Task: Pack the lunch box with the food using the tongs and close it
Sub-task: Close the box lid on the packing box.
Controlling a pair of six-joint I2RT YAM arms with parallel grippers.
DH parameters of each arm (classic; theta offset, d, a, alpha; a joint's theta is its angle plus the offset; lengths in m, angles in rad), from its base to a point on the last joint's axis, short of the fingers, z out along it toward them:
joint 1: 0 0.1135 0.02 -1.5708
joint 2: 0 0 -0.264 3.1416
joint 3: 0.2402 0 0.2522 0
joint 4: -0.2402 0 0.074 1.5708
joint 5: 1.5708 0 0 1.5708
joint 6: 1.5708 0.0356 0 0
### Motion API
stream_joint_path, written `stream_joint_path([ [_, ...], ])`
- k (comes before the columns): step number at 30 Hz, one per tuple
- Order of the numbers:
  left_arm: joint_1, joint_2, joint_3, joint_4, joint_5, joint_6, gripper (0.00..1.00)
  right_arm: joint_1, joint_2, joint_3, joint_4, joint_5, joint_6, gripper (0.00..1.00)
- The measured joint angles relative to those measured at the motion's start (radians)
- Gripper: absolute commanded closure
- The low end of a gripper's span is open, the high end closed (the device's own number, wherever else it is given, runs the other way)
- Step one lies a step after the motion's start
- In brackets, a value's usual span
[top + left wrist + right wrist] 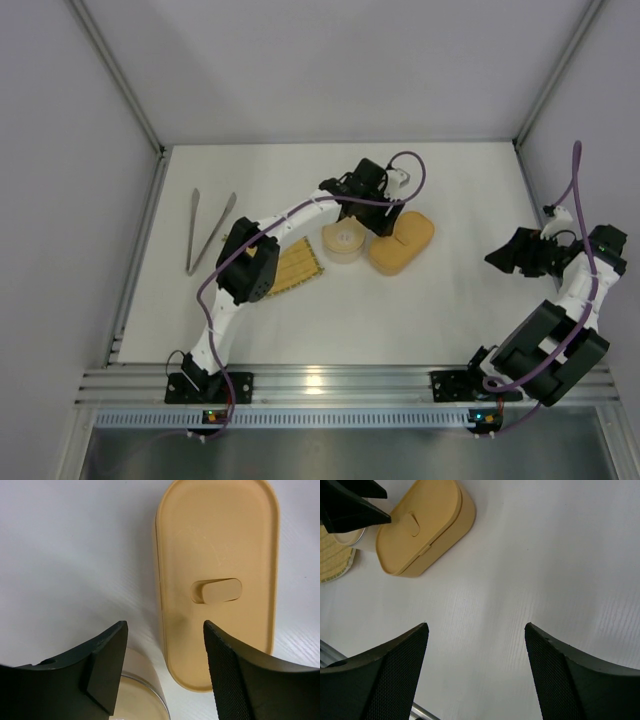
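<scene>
The tan-orange lunch box [402, 242] stands at the table's centre with its lid [217, 545] on top; the lid's small centre tab [216, 590] faces up. My left gripper [165, 630] hovers open just above the box's near end, nothing between its fingers; from above the left gripper [383, 215] hangs at the box's left edge. The silver tongs [208, 232] lie at the far left, untouched. My right gripper [476, 627] is open over bare table, well right of the lunch box [425, 527]. No food shows in any view.
A round cream container [343, 242] stands right beside the box's left side, also under my left fingers as the round container [140, 695]. The woven yellow mat [295, 265] lies left of it, partly under my left arm. Grey walls enclose the table.
</scene>
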Motion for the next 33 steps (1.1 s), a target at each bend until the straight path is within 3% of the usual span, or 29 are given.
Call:
stream_joint_path([
  [6, 0.013, -0.058, 0.062, -0.022, 0.088, 0.055, 0.33, 0.006, 0.000, 0.000, 0.002, 0.000, 0.002, 0.23],
  [9, 0.019, -0.071, 0.163, -0.083, 0.198, 0.140, 0.33, 0.013, 0.000, 0.000, 0.007, 0.000, 0.008, 0.23],
  [14, 0.018, -0.075, 0.297, -0.241, 0.409, 0.388, 0.32, 0.031, 0.000, -0.008, 0.024, 0.000, 0.018, 0.23],
  [18, 0.014, -0.077, 0.278, -0.378, 0.531, 0.632, 0.29, 0.037, 0.000, -0.014, 0.029, 0.001, 0.025, 0.23],
  [23, 0.014, -0.056, 0.243, -0.434, 0.599, 0.836, 0.27, 0.037, 0.000, -0.014, 0.031, 0.001, 0.031, 0.23],
  [29, 0.014, 0.008, 0.240, -0.393, 0.635, 0.911, 0.27, 0.042, -0.001, -0.014, 0.029, 0.003, 0.025, 0.24],
  [33, 0.020, 0.019, 0.171, -0.299, 0.654, 0.875, 0.27, 0.144, -0.037, -0.016, 0.050, 0.056, 0.051, 0.27],
])
